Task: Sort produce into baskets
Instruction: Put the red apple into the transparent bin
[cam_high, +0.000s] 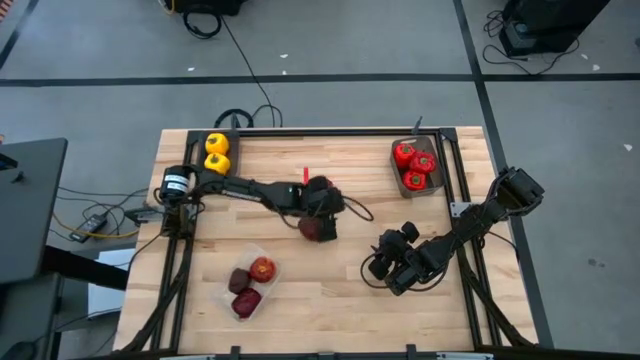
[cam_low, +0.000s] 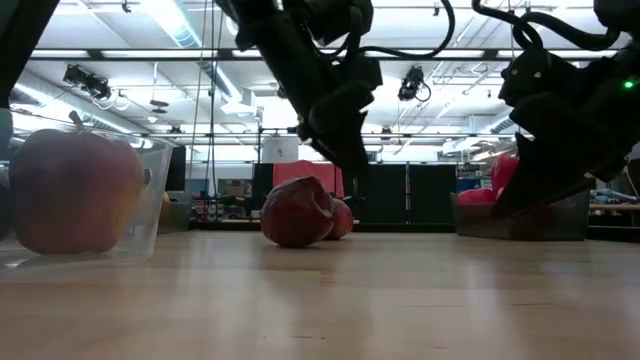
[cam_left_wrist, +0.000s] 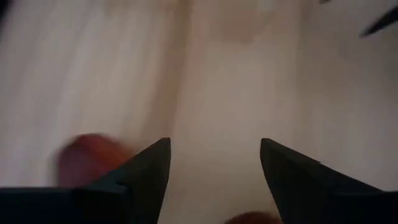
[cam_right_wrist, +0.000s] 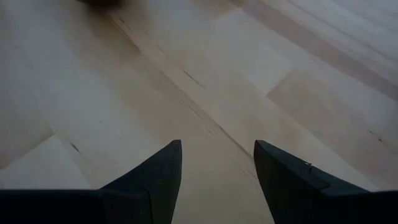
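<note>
Your left gripper (cam_high: 320, 215) hangs with fingers parted and empty just above the maroon fruit (cam_high: 318, 229), which seems to rest on the table (cam_high: 330, 290). Beside that fruit, your right gripper (cam_high: 382, 268) waits, fingers apart, empty.

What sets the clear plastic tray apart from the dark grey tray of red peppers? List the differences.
The clear plastic tray is see-through; the dark grey tray is opaque. The clear one holds two maroon fruits and a redder one; the grey one, three red peppers. The clear one lies skewed near the front edge; the grey one sits square at the far right corner. Both hold three items.
</note>
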